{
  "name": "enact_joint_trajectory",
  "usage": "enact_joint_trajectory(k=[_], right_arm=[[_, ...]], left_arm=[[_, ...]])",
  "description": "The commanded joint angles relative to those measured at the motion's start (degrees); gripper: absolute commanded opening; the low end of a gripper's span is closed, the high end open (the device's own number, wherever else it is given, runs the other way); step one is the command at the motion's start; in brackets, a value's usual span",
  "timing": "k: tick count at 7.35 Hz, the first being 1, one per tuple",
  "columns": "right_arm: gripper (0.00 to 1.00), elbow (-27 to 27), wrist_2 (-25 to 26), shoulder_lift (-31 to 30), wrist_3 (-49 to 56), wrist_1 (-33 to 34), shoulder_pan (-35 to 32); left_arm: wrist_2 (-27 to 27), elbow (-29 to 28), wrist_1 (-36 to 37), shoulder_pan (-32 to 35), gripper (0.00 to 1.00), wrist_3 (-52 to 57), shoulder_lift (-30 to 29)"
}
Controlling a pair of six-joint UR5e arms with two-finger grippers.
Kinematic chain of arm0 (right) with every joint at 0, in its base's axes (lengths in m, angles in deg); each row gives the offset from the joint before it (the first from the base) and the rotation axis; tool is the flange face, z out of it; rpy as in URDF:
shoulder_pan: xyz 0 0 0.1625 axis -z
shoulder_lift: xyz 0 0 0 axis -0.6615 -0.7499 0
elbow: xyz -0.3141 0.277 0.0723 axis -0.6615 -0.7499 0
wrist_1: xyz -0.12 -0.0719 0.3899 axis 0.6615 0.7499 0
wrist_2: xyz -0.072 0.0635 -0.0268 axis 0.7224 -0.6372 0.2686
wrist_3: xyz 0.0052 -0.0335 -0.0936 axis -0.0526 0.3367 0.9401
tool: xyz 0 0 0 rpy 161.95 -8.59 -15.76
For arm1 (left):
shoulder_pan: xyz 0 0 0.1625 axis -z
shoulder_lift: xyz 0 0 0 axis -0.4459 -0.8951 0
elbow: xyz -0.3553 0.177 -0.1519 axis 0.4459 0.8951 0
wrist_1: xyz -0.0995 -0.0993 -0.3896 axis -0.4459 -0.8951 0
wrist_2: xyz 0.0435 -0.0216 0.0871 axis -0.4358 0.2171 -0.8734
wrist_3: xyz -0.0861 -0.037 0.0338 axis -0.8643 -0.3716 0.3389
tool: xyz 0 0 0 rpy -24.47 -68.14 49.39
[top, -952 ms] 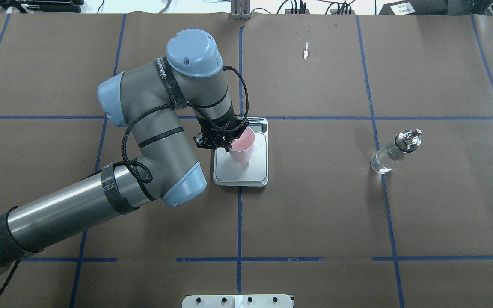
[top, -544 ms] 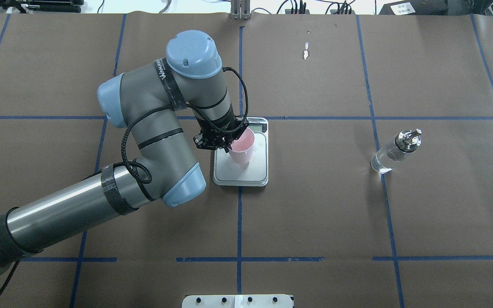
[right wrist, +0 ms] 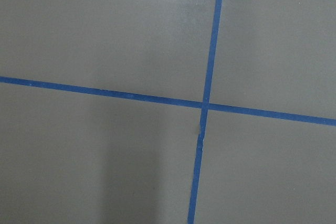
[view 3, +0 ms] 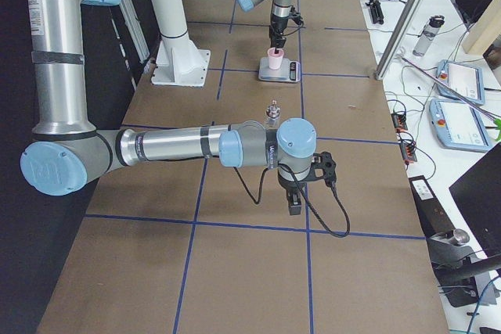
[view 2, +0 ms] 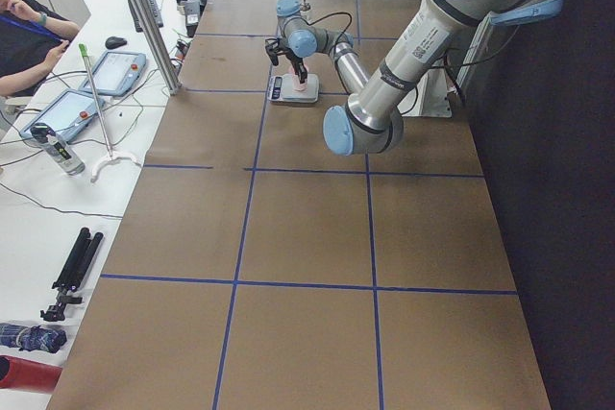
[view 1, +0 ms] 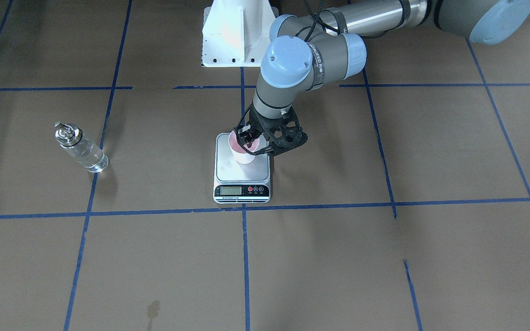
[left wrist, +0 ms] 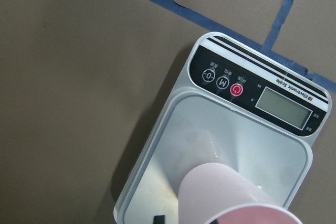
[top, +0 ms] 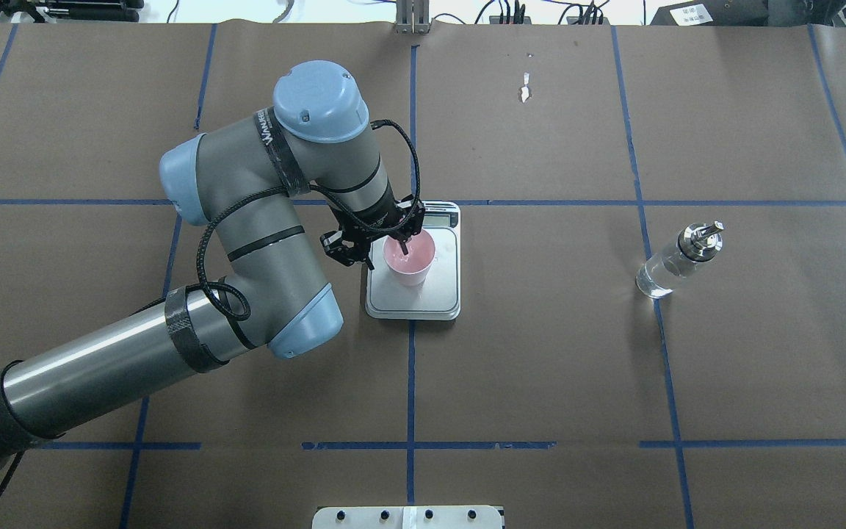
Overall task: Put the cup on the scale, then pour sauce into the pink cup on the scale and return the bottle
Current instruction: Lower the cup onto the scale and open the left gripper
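Brown table [top: 540, 367], blue tape grid [top: 410, 382]; white bench [view 2: 29, 242] alongside, tablets [view 2: 117, 72], folded tripod [view 2: 72, 271].

The table [top: 540, 367] bears the scale [top: 439, 295] and the bottle [top: 669, 268].

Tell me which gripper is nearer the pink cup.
Left. The left gripper is at the rim of the pink cup on the scale; the right gripper hangs far off, beyond the bottle.

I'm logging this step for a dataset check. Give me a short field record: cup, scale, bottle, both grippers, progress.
scale: on table, display side away from robot
cup: upright on scale platform
bottle: standing on table toward robot's right, ungripped, clear liquid inside
left gripper: at cup rim, one finger inside, grip unclear
right gripper: above bare table, apart from bottle, state unclear
progress: pour not yet begun
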Motion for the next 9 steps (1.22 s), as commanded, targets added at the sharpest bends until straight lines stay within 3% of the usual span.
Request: enact_joint_trajectory(k=[1,3,4,5,7,8,9], right_arm=[[1.0,0.0,0.59,0.0,0.16,0.01,0.0],[1.0,0.18,0.69,0.79,0.07,0.27,0.09],[1.0,3.49,0.95,0.27,0.16,0.53,1.22],[1.0,9.7,1.12,0.0,0.16,4.88,1.75],[1.0,22.1,1.04,-1.14,-0.19,16.91,1.85],[1.0,23.98,0.25,-1.23,-4.37,19.32,2.28],[1.0,26.61,0.42,-2.45,-12.59,17.51,6.64]], left_arm=[[-0.1,1.2,0.26,0.06,1.0,0.1,0.13],[0.16,10.73,0.79,0.49,1.0,0.28,5.89],[0.16,15.05,3.49,1.54,1.0,2.63,7.84],[0.16,18.4,8.39,2.68,1.0,6.13,8.04],[0.16,22.46,11.25,5.23,1.0,10.19,10.57],[0.16,24.22,11.25,6.46,1.0,13.17,12.85],[0.07,26.67,11.25,7.52,1.0,15.9,15.83]])
